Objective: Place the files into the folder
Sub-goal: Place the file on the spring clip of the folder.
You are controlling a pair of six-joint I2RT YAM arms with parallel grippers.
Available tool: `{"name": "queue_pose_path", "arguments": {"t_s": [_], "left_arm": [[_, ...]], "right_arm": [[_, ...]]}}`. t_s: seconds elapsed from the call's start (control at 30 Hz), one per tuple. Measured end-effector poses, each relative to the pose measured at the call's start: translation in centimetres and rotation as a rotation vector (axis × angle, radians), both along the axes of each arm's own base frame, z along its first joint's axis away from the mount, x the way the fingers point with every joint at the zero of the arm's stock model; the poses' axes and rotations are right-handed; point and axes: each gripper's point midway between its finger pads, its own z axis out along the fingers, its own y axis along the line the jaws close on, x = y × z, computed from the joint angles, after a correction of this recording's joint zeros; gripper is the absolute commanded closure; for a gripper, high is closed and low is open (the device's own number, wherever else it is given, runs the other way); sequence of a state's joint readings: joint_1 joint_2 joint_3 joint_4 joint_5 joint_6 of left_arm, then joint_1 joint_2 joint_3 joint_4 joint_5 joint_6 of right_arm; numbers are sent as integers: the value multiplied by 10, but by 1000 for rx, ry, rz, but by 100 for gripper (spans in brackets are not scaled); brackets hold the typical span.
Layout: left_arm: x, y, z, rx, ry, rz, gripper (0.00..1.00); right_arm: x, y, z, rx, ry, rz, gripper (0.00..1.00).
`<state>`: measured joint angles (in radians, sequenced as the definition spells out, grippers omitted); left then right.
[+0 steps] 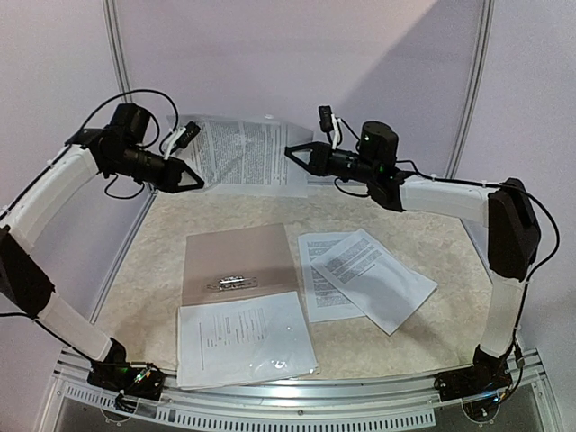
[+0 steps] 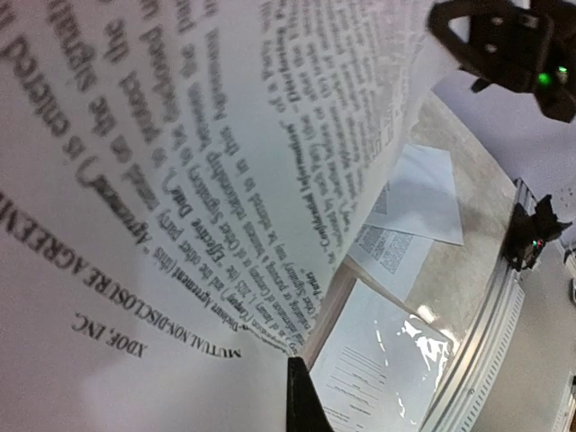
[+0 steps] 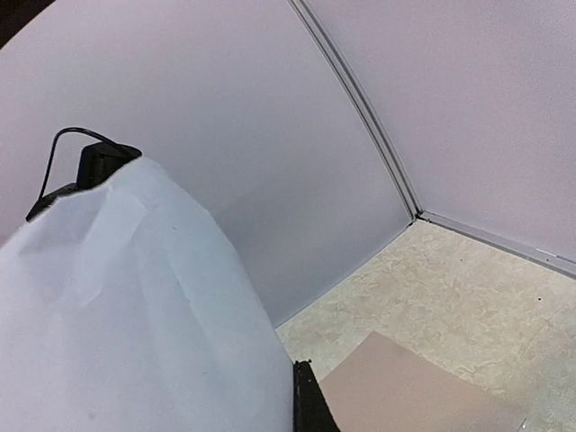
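One curled white printed sheet pinched by left end effector and right end effector, flat taupe folder, glossy sleeved page, mottled beige table

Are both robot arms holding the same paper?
Yes, the left tool and right tool each pinch an edge of the raised sheet.

Under me lies the bench, its top beige and marbled like stone. Pale lilac walls rise from its far and side edges, with a slim left metal strip running up at the far left corner and a right metal strip at the far right. A slotted aluminium rail runs along the near edge.
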<state>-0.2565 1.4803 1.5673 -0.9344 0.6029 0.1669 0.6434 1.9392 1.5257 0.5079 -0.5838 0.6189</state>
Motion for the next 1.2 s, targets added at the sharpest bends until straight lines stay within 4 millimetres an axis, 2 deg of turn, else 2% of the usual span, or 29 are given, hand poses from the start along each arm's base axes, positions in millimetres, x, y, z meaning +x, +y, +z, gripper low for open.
{"name": "queue_pose_path", "arguments": {"t_s": [0.07,0.17,0.27,0.37,0.43,0.53,0.67,0.8,0.97,1.07,1.2], "left_arm": [[15,8,-26,-5,42,44,100],[32,17,-69,-3,122,87,100],[43,23,-118,20,234,112,100],[49,31,-160,39,342,140,100],[51,37,-181,44,399,155,100],[51,45,-203,48,464,171,100],[39,46,-224,53,530,171,100],[24,49,-249,70,599,175,100],[12,51,-278,89,674,188,100],[5,52,-286,95,696,190,100],[0,52,-289,92,706,190,100]], "right_arm": [[8,8,-9,-60,18,-3,100],[24,24,-37,-145,60,5,100],[45,38,-86,-226,128,6,100],[59,43,-148,-312,233,8,100],[60,43,-184,-362,304,17,100],[57,44,-223,-414,394,46,100],[50,46,-246,-431,469,80,100],[45,51,-256,-422,502,110,100],[41,57,-278,-430,543,125,100],[38,58,-290,-434,571,128,100],[35,60,-296,-432,587,130,100]]}}
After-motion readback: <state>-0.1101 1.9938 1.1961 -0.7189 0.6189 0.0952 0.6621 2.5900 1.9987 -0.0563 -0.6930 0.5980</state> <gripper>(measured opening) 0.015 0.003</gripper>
